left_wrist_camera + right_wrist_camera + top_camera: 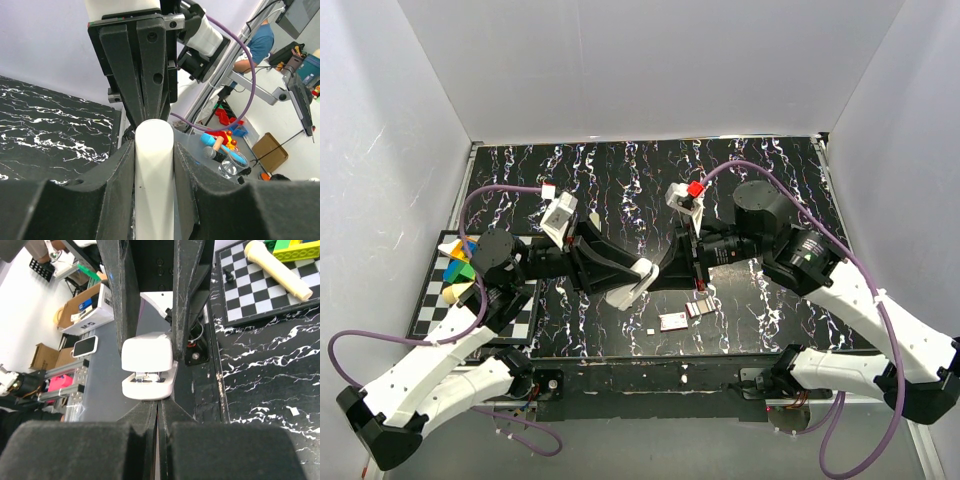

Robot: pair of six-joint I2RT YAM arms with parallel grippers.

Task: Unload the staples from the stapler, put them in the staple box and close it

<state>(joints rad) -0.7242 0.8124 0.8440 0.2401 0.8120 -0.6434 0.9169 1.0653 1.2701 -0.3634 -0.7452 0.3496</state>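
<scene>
The white stapler [636,281] is held off the black marbled table [620,180], with my left gripper [640,272] shut on its body. In the left wrist view the stapler [154,195] fills the gap between the left gripper's [154,150] pads. My right gripper [673,268] faces it from the right, shut. In the right wrist view the stapler's [148,365] front end shows metal inside its mouth, and the right gripper's [159,407] closed tips sit just below it. Loose staples [673,321] lie on the table beneath, with another strip [697,309] beside them.
A chessboard [430,305] with coloured blocks [460,268] lies at the table's left edge, next to the left arm. In the right wrist view a cream cylinder [277,270] rests on that chessboard [250,295]. White walls surround the table.
</scene>
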